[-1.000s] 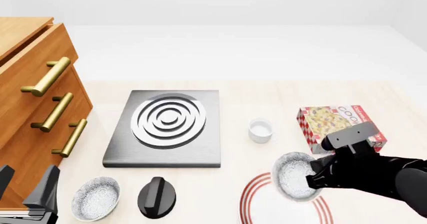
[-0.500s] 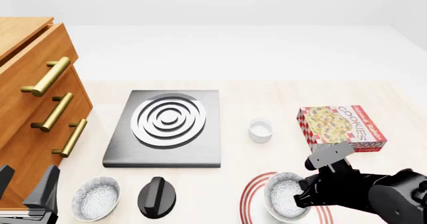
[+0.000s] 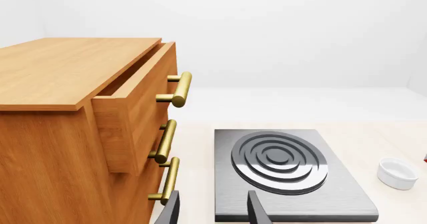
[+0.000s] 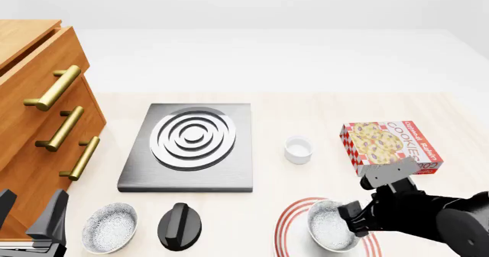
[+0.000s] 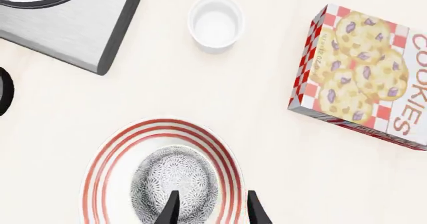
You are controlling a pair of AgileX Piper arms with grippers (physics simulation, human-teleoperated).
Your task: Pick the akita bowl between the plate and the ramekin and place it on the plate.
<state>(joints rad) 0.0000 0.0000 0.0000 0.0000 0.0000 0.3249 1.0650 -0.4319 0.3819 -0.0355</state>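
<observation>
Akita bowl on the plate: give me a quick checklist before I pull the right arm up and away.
1. Akita bowl within the plate's red rings: ok, it sits near the middle in the right wrist view.
2. Bowl upright, opening up: ok.
3. Right gripper let go of the bowl: cannot tell; its fingers straddle the bowl's rim with a gap, but contact is not clear.
4. Ramekin and cookie box apart from the right arm: ok.
5. Left gripper out of the way: ok, it is open and holds nothing, beside the drawers.
6. Other speckled bowl undisturbed, left of the black knob: ok.
</observation>
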